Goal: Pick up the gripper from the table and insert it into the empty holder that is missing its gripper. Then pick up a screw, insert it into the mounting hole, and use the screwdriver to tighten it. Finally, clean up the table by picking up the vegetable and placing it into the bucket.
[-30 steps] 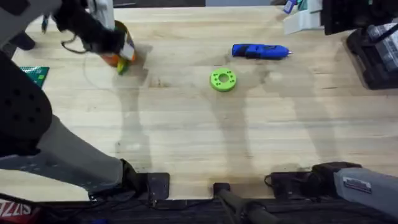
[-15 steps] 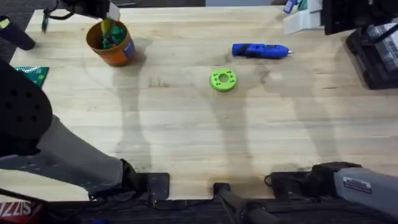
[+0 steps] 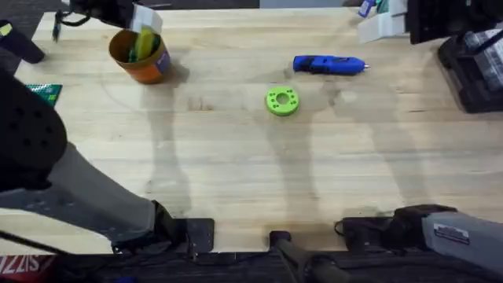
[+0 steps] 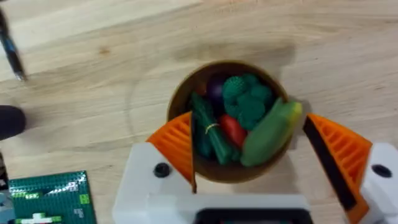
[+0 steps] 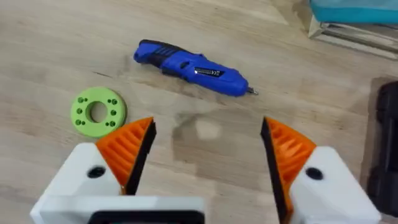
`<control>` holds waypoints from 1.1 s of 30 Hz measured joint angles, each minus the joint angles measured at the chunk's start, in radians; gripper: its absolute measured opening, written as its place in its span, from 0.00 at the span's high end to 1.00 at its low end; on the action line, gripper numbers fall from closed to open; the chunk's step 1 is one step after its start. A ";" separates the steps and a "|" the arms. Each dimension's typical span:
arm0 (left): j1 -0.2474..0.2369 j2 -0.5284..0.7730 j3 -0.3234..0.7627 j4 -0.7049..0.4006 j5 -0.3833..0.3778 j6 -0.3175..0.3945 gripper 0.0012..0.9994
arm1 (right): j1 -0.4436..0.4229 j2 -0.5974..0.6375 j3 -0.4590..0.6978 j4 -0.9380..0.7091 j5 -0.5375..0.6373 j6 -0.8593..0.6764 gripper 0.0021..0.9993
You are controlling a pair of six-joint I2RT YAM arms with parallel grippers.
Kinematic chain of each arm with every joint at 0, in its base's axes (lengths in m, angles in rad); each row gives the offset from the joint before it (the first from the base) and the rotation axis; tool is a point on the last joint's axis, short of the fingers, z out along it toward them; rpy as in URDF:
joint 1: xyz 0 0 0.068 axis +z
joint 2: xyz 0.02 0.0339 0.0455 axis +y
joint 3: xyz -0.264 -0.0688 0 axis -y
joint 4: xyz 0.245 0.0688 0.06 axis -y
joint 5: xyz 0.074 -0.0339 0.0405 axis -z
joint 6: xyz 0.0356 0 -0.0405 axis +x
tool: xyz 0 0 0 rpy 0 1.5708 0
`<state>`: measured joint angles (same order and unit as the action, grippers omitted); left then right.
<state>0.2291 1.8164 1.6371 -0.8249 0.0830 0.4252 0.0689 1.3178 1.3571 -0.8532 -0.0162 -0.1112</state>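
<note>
Left arm reaches far forward to the table's far-left corner, its big dark link blurred along the left edge of the overhead view. Left gripper (image 4: 264, 155) points straight down, jaws spread wide, orange ribbed pads (image 4: 177, 146) facing each other, nothing clamped between them. Right arm reaches forward over the far right part of the table, upper right. Right gripper (image 5: 208, 155) is tilted down toward the tabletop, jaws wide apart, empty.
</note>
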 joint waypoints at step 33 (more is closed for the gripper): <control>0.003 -0.417 0.000 -0.267 0.172 -0.061 0.03 | 0.000 0.000 0.000 0.000 0.000 0.000 0.01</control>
<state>0.2325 1.3997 1.6371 -1.0922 0.2554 0.3646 0.0689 1.3178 1.3571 -0.8532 -0.0162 -0.1112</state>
